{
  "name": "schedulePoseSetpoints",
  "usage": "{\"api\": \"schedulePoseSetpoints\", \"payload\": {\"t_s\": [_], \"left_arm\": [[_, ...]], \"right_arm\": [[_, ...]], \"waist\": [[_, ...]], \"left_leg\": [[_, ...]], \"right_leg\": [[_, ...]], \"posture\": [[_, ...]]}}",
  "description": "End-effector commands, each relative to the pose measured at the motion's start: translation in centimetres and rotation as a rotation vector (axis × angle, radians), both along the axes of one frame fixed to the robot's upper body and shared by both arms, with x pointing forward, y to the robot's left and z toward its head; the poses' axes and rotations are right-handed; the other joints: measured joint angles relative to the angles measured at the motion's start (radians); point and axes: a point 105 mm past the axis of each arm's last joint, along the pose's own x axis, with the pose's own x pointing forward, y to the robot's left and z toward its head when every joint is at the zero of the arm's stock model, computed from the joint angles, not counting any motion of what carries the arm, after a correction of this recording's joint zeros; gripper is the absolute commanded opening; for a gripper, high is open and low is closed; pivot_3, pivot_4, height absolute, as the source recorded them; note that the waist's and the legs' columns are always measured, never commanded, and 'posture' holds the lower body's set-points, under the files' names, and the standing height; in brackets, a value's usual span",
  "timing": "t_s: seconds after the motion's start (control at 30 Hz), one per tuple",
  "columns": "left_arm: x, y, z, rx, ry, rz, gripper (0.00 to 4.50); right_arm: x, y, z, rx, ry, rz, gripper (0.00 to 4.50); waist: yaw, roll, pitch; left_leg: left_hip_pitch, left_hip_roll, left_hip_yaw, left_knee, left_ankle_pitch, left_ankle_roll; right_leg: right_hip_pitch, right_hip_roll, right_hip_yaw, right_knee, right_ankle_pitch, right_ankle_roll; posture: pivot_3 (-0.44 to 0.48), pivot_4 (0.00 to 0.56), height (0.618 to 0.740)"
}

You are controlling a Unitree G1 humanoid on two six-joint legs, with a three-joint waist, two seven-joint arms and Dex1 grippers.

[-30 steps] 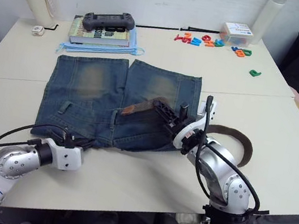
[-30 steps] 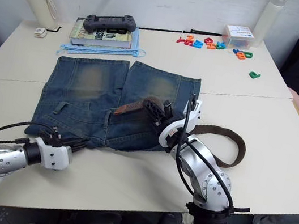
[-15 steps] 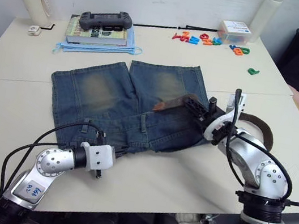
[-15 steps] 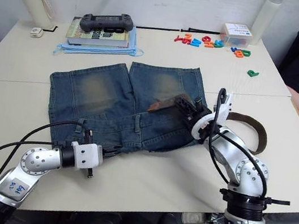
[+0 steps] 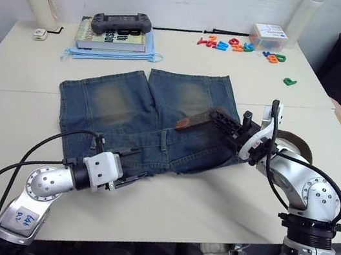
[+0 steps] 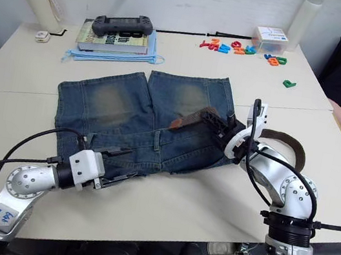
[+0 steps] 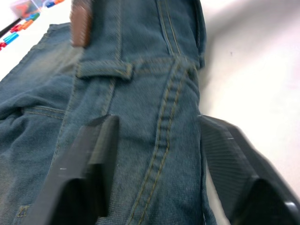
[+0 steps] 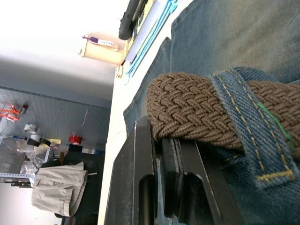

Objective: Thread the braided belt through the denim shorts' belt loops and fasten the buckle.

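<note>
Shorts (image 5: 140, 112): flat on table (image 5: 9, 113), waistband nearest robot; soft denim, likely bunches. Belt (image 8: 197, 110): limp weave passing under one loop (image 8: 243, 122); best taken near tan tip (image 5: 191, 119). Right gripper (image 5: 231, 126): pinching belt. Left gripper (image 7: 154, 154): spread over waistband

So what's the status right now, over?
Right end effector shut on braided belt, strap through one belt loop. Left end effector open over denim shorts waistband. Nothing in the way.
</note>
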Motion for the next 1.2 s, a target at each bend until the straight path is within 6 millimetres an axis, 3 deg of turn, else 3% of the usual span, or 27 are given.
{"api": "schedulePoseSetpoints", "payload": {"t_s": [0.03,0.23,0.63,0.9,1.2], "left_arm": [[-0.7,1.1,1.9,-0.080,0.014,0.028,2.89],[-0.4,2.7,1.6,-0.096,0.062,0.114,2.89],[-0.2,2.7,1.0,-0.090,0.075,0.129,2.89],[0.0,2.5,1.0,-0.095,0.070,0.125,2.89],[0.3,2.1,1.0,-0.098,0.064,0.121,2.89]], "right_arm": [[-0.9,0.1,2.3,0.032,-0.091,0.046,0.00],[-1.3,0.4,1.7,0.007,-0.091,0.075,0.00],[-1.9,0.7,-0.6,-0.090,-0.066,0.127,0.00],[-2.1,2.1,-3.0,-0.138,-0.026,0.154,0.00],[-2.4,4.3,-4.5,-0.073,0.024,0.197,0.00]], "waist": [[0.002,0.000,0.000],[0.003,0.000,0.000],[0.003,0.000,0.000],[0.002,0.000,0.000],[0.000,0.000,0.000]], "left_leg": [[0.000,0.000,0.000,0.000,0.000,0.000],[0.000,0.000,0.000,0.000,0.000,0.000],[0.000,0.000,0.000,0.000,0.000,0.000],[0.000,0.000,0.000,0.000,0.000,0.000],[0.001,0.001,0.000,0.000,0.000,-0.001]], "right_leg": [[0.000,0.000,0.000,0.000,0.000,0.000],[0.000,0.001,0.000,0.000,0.000,0.000],[0.000,0.000,0.000,-0.001,0.000,0.000],[0.000,0.000,0.000,-0.001,0.000,0.000],[0.000,0.001,0.000,-0.001,0.000,0.000]], "posture": [[0.000,0.150,0.713],[0.000,0.150,0.713],[0.000,0.150,0.713],[0.000,0.150,0.713],[0.000,0.150,0.713]]}}
